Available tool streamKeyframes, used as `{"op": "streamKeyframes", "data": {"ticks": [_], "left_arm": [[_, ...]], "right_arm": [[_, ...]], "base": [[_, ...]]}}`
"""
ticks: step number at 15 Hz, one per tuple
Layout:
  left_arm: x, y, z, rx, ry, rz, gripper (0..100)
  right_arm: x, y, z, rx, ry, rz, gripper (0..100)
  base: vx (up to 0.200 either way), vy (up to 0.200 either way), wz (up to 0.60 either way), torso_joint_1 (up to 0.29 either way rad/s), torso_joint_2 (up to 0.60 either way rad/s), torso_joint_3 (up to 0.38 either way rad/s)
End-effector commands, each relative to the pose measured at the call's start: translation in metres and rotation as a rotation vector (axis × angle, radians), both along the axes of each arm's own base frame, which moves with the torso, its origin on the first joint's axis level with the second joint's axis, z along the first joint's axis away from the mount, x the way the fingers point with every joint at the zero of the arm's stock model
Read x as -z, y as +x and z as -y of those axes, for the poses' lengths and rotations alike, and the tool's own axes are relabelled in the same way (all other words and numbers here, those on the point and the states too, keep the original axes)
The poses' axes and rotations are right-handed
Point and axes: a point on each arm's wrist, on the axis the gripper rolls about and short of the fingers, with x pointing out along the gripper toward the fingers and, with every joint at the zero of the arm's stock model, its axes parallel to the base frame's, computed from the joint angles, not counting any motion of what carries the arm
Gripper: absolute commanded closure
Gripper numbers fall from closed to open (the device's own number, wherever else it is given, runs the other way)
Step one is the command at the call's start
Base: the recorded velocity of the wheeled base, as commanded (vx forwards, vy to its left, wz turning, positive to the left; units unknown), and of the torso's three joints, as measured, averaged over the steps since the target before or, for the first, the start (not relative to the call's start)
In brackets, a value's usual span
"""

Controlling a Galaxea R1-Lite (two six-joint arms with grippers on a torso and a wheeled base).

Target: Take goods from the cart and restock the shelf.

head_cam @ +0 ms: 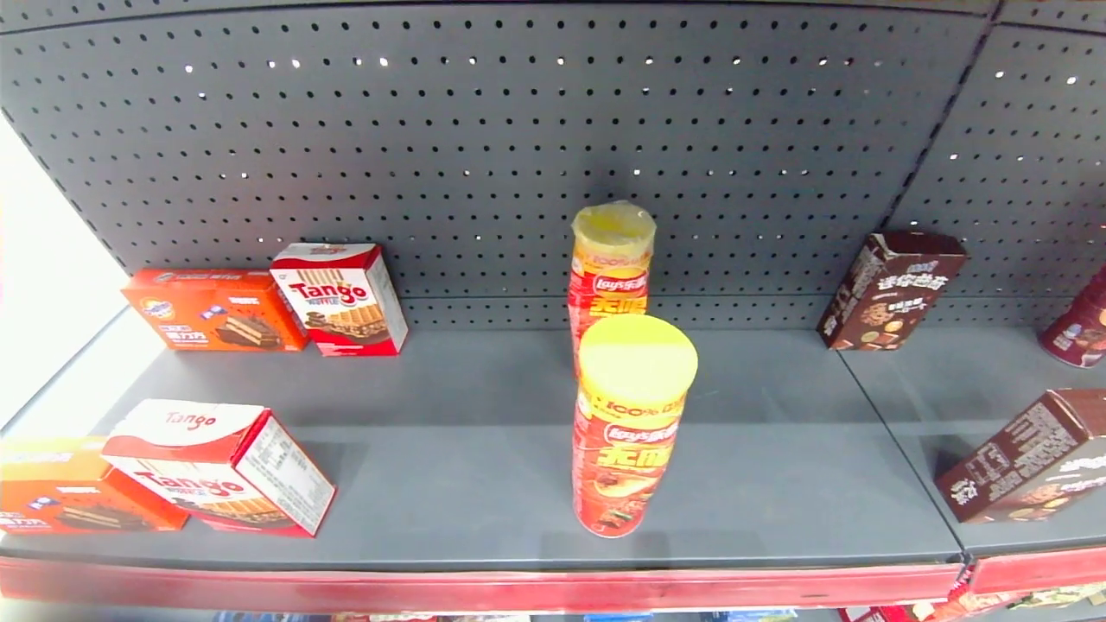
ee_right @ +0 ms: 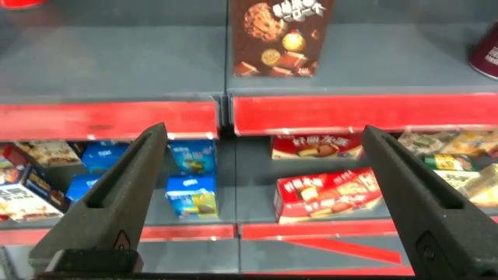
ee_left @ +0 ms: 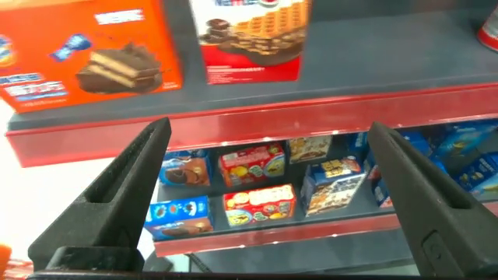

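Both empty: left gripper (ee_left: pixel 268 206) fingers wide apart, right gripper (ee_right: pixel 264 202) likewise. Shelf (ee_left: pixel 311 117) lip sits beyond both sets of fingertips; orange box (ee_left: pixel 78 54) beyond the left's, brown box (ee_right: pixel 280 35) beyond the right's. Likely between placements; next needs a fetch from the cart.

The upper shelf (head_cam: pixel 778 484) carries two yellow-lidded chip canisters, the front canister (head_cam: pixel 631 432) and the rear canister (head_cam: pixel 609 259). There are two orange cake boxes, the front orange box (head_cam: pixel 73 497) and the rear orange box (head_cam: pixel 212 308). There are also two red-and-white wafer boxes, the front wafer box (head_cam: pixel 220 466) and the rear wafer box (head_cam: pixel 341 298). Two brown cookie boxes, the front brown box (head_cam: pixel 1024 458) and the rear brown box (head_cam: pixel 890 289), make a fourth pair. One dark red canister (head_cam: pixel 1080 324) shows at the right edge (cut off there, so any neighbours cannot be counted). Lower down lie two long red boxes, the upper red box (ee_right: pixel 315 145) and the lower red box (ee_right: pixel 331 194).
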Motion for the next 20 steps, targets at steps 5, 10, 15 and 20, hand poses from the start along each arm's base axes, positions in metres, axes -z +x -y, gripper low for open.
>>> {"op": "streamKeyframes", "data": {"ticks": [5,10,15,20], "left_arm": [[0.0000,0.0000,0.0001,0.003,0.010,0.001,0],[0.0000,0.0000,0.0000,0.002,0.003,0.000,0],[0.0000,0.0000,0.0000,0.002,0.004,0.000,0],[0.0000,0.0000,0.0000,0.002,0.003,0.000,0]], "right_arm": [[-0.0001,0.0001,0.0000,0.000,0.000,-0.002,0],[-0.0001,0.0001,0.0000,0.000,0.000,-0.002,0],[-0.0001,0.0001,0.0000,0.000,0.000,-0.002,0],[-0.0001,0.0001,0.0000,0.000,0.000,-0.002,0]], "base": [[0.000,-0.040,0.00,0.001,0.00,0.000],[0.000,-0.080,0.00,-0.001,0.00,0.003],[0.000,0.000,0.00,0.000,0.00,0.000],[0.000,0.120,0.00,0.000,0.00,0.002]]}}
